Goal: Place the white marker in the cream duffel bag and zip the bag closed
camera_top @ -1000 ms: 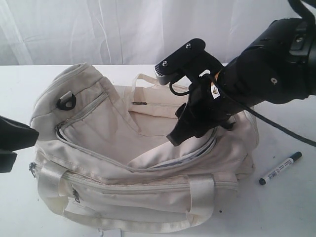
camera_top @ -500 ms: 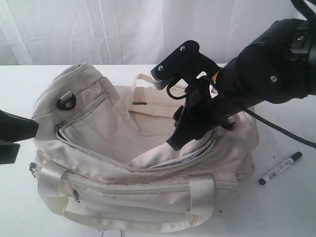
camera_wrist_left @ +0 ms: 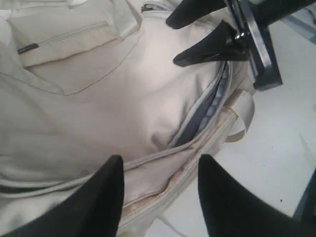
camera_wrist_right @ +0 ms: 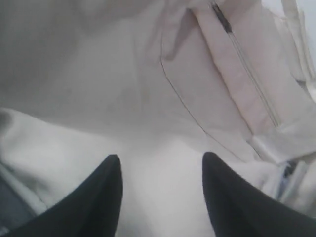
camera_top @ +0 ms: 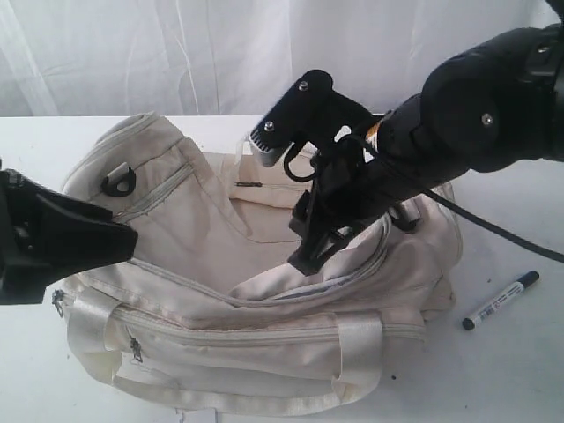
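1. The left end effector (camera_wrist_left: 159, 160) is seen released, its fingers spread with nothing between them, just above the near side seam of the cream duffel bag (camera_top: 194, 220).
2. Against the picture of a second ago, the left arm (camera_top: 62, 242) is found much further in from the edge of the exterior view, now close to the bag's end pocket.
3. The right end effector (camera_wrist_right: 160, 156) is also released and empty. It is held over the slumped top panel of the bag and has been shifted a little toward the bag's middle, away from the marker.
4. The white marker (camera_top: 500, 300) lies on the table (camera_top: 511, 379) beside the right end of the bag, where it was a second ago, well apart from both end effectors and untouched.
5. The main opening (camera_wrist_left: 207, 113) is only partly parted: a strip of grey lining is seen, but the fabric sags over it.
6. It is judged that both arms are being brought in to spread the opening. The marker is not yet picked up and the zipping not yet begun, so most of the task is left.
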Action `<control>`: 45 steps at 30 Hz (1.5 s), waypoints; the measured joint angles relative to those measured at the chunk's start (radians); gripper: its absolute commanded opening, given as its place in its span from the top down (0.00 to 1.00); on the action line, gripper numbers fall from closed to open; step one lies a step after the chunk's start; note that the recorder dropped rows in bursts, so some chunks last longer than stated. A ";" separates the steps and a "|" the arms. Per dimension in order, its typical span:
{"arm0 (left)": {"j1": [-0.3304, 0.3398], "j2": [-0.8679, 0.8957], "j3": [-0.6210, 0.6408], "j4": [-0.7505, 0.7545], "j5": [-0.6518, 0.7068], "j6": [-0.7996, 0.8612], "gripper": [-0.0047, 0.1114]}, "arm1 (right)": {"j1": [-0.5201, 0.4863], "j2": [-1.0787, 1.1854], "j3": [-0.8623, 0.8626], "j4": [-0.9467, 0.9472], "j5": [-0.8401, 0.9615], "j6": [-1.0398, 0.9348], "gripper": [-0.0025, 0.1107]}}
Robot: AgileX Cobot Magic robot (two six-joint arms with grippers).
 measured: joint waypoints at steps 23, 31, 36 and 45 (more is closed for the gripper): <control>0.000 0.078 0.000 -0.115 -0.044 0.178 0.50 | 0.170 0.132 -0.002 0.232 0.035 -0.265 0.56; 0.000 0.078 0.000 -0.115 -0.033 0.194 0.50 | 0.176 0.222 -0.008 0.148 0.049 -0.265 0.87; 0.000 0.078 0.000 -0.115 -0.009 0.196 0.50 | 0.176 0.222 -0.010 0.019 -0.005 -0.152 0.98; 0.000 0.078 0.000 -0.115 0.050 0.196 0.50 | 0.170 0.159 -0.071 -0.351 -0.015 0.126 0.98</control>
